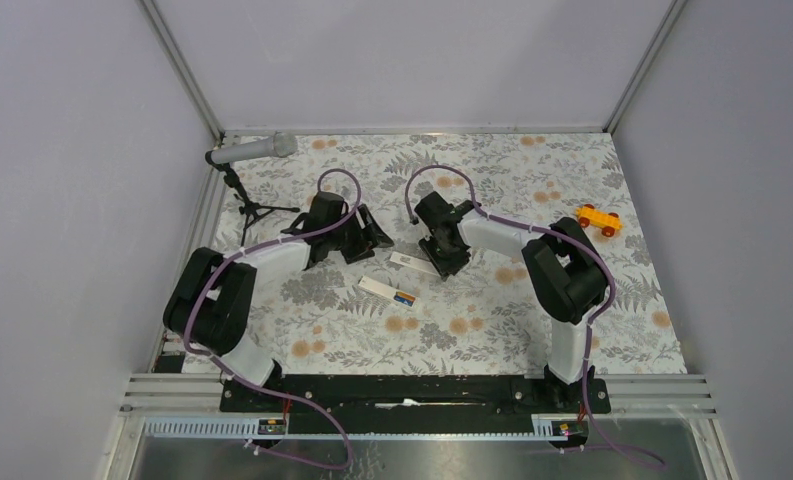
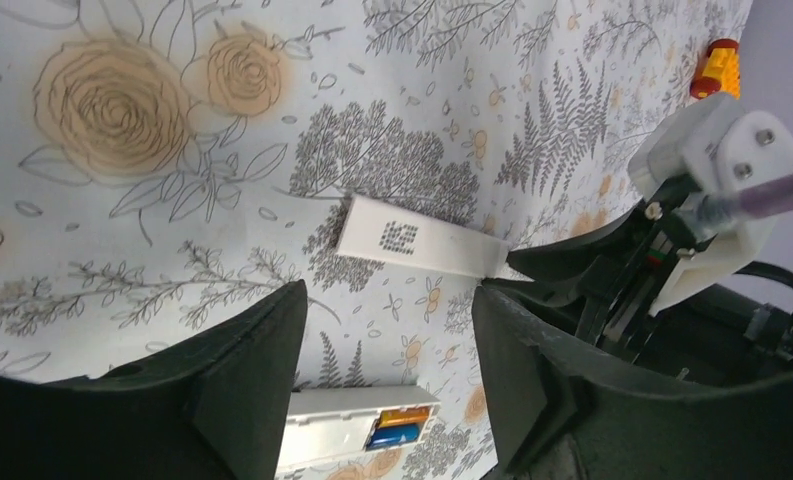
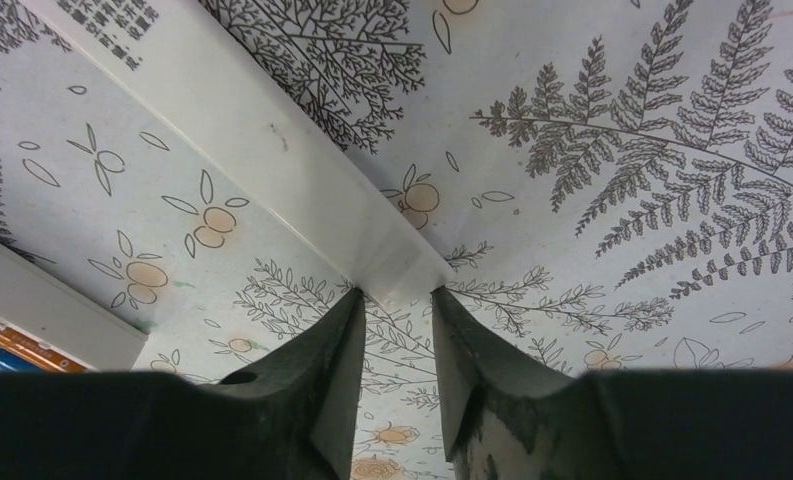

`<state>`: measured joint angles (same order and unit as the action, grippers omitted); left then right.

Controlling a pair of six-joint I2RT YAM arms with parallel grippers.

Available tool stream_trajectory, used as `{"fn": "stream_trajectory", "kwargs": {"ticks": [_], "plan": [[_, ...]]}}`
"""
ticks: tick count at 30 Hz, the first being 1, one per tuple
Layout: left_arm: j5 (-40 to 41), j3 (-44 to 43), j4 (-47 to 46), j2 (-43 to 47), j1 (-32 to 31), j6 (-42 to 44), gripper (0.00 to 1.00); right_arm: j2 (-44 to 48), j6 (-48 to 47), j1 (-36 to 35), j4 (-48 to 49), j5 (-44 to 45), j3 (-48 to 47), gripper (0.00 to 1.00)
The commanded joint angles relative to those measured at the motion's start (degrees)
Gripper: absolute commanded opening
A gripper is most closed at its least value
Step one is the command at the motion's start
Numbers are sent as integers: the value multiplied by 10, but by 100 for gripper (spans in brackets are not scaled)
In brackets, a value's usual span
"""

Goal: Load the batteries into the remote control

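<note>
The white remote control (image 1: 385,290) lies flat mid-table, and the orange and blue batteries (image 1: 405,297) sit side by side in its open slot. In the left wrist view the remote control (image 2: 342,420) and the batteries (image 2: 397,431) show low between the fingers. My left gripper (image 2: 387,292) hovers open above them, holding nothing. The separate white cover (image 3: 272,150) lies on the cloth just beyond the remote. My right gripper (image 3: 397,292) has its fingertips closed on the cover's near end. The cover (image 1: 412,262) lies between the two grippers.
A grey microphone (image 1: 252,150) on a black tripod (image 1: 259,209) stands at the back left. An orange-yellow toy car (image 1: 598,219) sits at the right. The floral cloth (image 1: 492,330) covers the table, with walls around three sides.
</note>
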<state>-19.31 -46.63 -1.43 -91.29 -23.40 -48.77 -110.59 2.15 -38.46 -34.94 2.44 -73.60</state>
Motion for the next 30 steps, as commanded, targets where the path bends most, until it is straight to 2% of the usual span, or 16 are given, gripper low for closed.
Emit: {"fn": "stream_trajectory", "kwargs": {"ticks": [1, 10, 20, 26, 30], "plan": [[0, -42, -27, -21, -5, -8, 64, 1, -19, -11, 29, -23, 16, 34], [19, -50, -2, -60, -10, -34, 52, -2, -6, -11, 54, -42, 34, 32], [-10, -43, -74, -120, -16, -45, 47, 4, -4, -11, 67, -52, 48, 32], [-11, -32, -91, -124, -15, -37, 47, 5, -7, -12, 69, -57, 49, 31], [39, -48, -34, -110, -11, 20, 51, 6, -9, -11, 68, -50, 52, 31]]}}
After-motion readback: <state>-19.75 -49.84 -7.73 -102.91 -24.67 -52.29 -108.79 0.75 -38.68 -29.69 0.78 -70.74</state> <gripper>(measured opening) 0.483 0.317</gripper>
